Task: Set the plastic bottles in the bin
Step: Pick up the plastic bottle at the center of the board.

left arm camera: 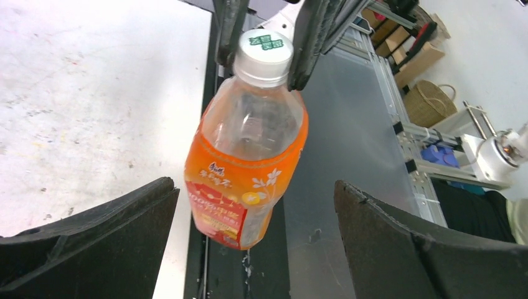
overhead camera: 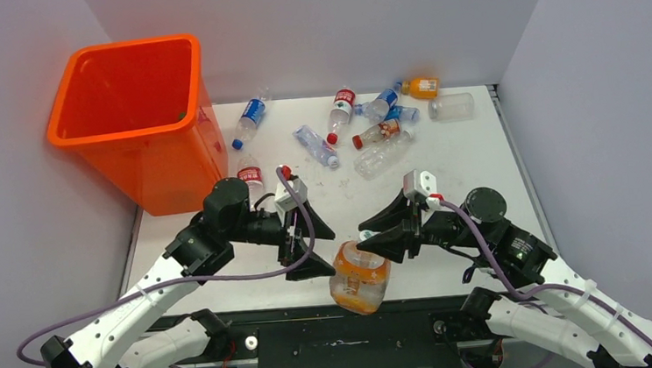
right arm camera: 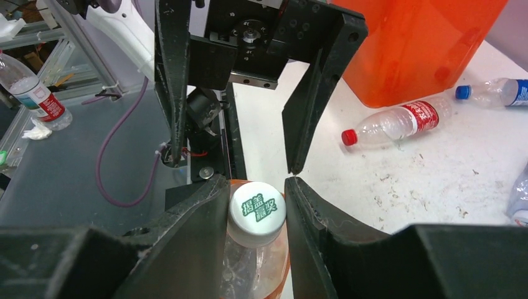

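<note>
1. Right fingers (overhead camera: 371, 240): clamped on the cap of the orange-labelled bottle (overhead camera: 361, 278), well right of the bin (overhead camera: 163, 170).
2. Left fingers (overhead camera: 310, 266): spread wide, flanking the bottle body without contact. The bottle's long axis runs across them, and this arm is nearer the bin.

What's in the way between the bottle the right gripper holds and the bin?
Top view: the left gripper, open, facing the orange-labelled bottle, then its arm, then a red-labelled bottle lying beside the bin.

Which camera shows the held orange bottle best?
The left wrist view: the orange bottle shows whole, with its label and white cap. The top view shows it small, from above; the right wrist view shows mostly its cap.
</note>
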Tool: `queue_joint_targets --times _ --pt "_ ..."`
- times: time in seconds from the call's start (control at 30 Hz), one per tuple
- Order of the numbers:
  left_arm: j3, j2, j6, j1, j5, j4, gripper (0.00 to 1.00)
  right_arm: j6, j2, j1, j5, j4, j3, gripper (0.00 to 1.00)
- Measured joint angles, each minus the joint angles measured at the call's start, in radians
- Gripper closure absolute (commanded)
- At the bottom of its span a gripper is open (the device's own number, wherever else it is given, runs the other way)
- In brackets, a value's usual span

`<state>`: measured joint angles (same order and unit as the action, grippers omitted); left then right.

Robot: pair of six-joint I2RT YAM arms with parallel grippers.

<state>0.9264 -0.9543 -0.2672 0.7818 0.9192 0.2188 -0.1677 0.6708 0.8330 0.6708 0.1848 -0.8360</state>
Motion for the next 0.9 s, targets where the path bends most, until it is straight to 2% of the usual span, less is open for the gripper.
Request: queue_joint_targets --times 0.43,0.9 --pt "-0.181 0.093 -0.124 -0.007 -0.142 -0.303 0.04 -0.034 0.017 0.000 0.010 -0.111 -0.002 0.95" --pt "-0.281 0.064 -0.324 0.006 -0.016 -0.684 0.04 -0.166 0.035 0.000 0.058 -0.341 0.030 0.95"
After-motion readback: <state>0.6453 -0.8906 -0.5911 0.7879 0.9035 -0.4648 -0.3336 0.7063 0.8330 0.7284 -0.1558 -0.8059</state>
